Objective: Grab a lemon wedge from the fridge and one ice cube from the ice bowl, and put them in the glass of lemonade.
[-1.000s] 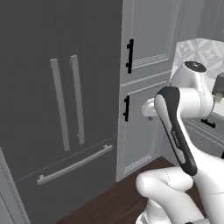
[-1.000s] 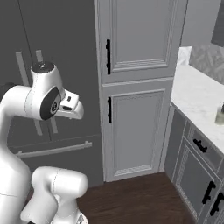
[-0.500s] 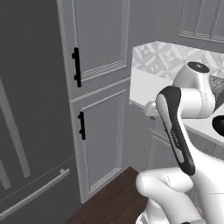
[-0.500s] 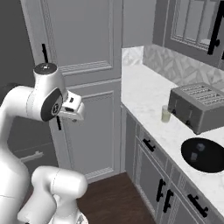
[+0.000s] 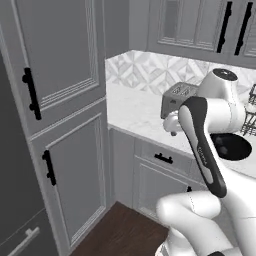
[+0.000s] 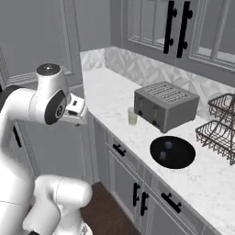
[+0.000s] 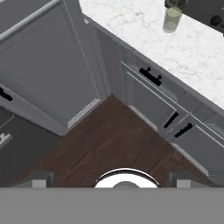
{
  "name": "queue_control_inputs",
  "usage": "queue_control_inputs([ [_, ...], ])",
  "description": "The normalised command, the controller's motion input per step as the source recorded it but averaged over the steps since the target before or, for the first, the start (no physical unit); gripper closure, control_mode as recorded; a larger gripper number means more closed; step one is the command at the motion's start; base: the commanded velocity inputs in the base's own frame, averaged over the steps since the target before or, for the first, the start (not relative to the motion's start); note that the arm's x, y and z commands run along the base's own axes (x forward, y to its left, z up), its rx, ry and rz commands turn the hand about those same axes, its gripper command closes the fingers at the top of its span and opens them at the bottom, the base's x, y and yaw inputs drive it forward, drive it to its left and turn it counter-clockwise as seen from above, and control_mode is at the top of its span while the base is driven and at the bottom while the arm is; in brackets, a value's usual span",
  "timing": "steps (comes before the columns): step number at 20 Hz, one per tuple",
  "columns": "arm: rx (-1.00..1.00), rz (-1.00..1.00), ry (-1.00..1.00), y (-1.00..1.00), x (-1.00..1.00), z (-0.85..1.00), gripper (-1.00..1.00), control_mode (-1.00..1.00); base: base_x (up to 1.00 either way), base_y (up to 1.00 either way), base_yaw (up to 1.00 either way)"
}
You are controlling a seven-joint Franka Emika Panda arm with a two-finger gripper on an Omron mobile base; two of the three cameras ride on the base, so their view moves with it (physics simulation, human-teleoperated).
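On the marble counter (image 6: 110, 98), the glass of lemonade (image 6: 132, 116) stands beside a toaster (image 6: 165, 105).

The white arm (image 5: 210, 150) rises from the lower right and folds across the middle of the frame, hiding part of the marble counter (image 5: 135, 112). Behind its elbow a grey toaster (image 5: 176, 96) stands on the counter near the patterned backsplash (image 5: 150, 70). A black round bowl (image 5: 234, 146) lies just right of the arm. Tall panelled cabinets (image 5: 65, 100) with black handles stand at left above dark wood floor (image 5: 122, 235).
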Motion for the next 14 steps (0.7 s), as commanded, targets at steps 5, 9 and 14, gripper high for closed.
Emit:
queue_control_inputs([
  [5, 0.00, 0.00, 0.00, 0.00, 0.00, 0.00, -1.00, 1.00, 0.24, 0.07, -0.72],
  [9, 0.00, 0.00, 0.00, 0.00, 0.00, 0.00, -1.00, 1.00, 0.61, -0.07, -0.45],
  [14, 0.00, 0.00, 0.00, 0.00, 0.00, 0.00, -1.00, 1.00, 0.49, -0.28, -0.41],
])
